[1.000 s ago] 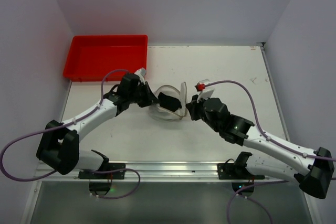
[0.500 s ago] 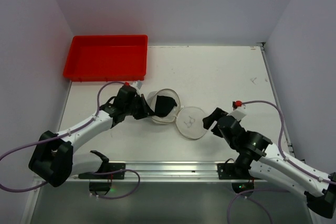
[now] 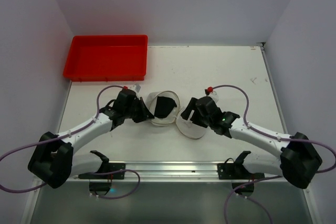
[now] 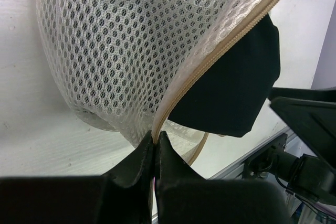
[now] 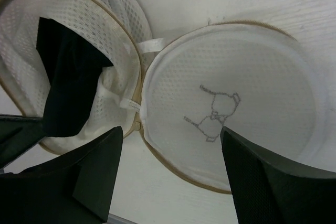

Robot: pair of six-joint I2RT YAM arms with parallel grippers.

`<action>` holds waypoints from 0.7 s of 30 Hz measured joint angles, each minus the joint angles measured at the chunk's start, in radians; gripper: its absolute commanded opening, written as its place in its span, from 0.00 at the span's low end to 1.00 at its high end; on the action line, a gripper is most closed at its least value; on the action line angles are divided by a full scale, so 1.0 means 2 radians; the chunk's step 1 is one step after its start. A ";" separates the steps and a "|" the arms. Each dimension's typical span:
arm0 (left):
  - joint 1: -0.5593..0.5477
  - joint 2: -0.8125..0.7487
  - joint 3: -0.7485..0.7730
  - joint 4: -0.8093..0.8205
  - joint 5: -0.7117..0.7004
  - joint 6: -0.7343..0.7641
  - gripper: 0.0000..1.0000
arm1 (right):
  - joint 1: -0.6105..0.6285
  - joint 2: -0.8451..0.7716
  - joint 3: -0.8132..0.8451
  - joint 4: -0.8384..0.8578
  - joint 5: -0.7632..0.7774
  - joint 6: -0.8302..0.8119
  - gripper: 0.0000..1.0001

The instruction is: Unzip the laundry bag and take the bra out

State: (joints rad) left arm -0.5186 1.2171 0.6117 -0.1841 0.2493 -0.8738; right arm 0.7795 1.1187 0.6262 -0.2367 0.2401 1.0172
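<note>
The white mesh laundry bag (image 3: 157, 109) lies unzipped at the table's middle, its round lid (image 3: 191, 128) flopped flat to the right with the bra drawing (image 5: 216, 113) facing up. A black bra (image 3: 166, 106) sits inside the open drum (image 5: 113, 40), also seen in the left wrist view as the dark bra (image 4: 231, 85). My left gripper (image 3: 148, 113) is shut on the bag's beige zipper rim (image 4: 210, 59), fingertips pinching at the gripper (image 4: 156, 136). My right gripper (image 3: 185, 115) hovers open over the lid, the gripper (image 5: 170, 132) holding nothing.
A red rectangular tray (image 3: 105, 56) sits at the back left of the white table (image 3: 220, 72). A metal rail (image 3: 168, 169) runs along the near edge between the arm bases.
The right gripper let go of the lid, which dropped flat, pulled back to the right, then returned open over the lid. The left gripper kept its hold on the rim.
</note>
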 measured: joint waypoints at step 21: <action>-0.002 -0.001 -0.047 0.034 -0.002 -0.048 0.00 | -0.002 0.200 0.028 0.134 -0.066 0.036 0.04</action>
State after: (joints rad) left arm -0.5232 1.2156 0.5175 -0.1165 0.2462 -0.9691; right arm 0.7761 1.5177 0.6827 0.0319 0.1081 1.0885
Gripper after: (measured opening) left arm 0.012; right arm 0.130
